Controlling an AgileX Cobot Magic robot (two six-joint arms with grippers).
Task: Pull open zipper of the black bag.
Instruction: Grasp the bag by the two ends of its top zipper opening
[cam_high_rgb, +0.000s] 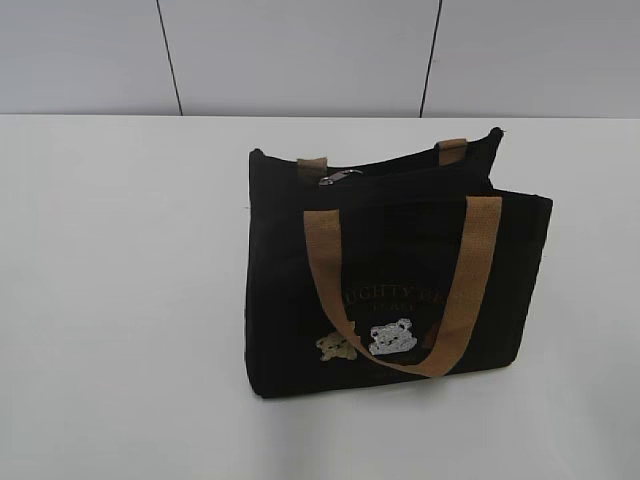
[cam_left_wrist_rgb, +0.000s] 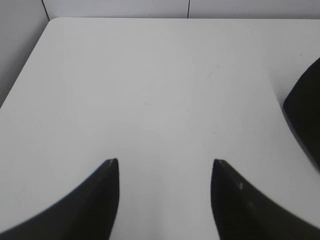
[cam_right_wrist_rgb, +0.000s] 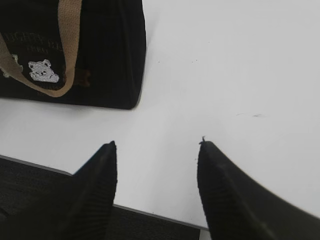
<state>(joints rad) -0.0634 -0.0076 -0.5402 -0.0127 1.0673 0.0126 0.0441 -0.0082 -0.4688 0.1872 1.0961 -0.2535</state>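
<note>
The black bag (cam_high_rgb: 395, 290) stands upright on the white desk (cam_high_rgb: 120, 300), a bit toward the far edge, front with the 3 bear patches (cam_high_rgb: 370, 340) facing the near edge. Its long axis runs left to right, slightly skewed. The zipper (cam_high_rgb: 338, 178) pull sits at the left end of the top. Left gripper (cam_left_wrist_rgb: 165, 165) and right gripper (cam_right_wrist_rgb: 155, 145) both hang with fingers spread, holding nothing, well apart from the bag, nothing blocking

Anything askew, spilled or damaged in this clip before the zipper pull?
Nothing stands out. The black bag stands upright and intact on the white table, its front tan handle hanging down, zipper pull at the top edge.
</note>
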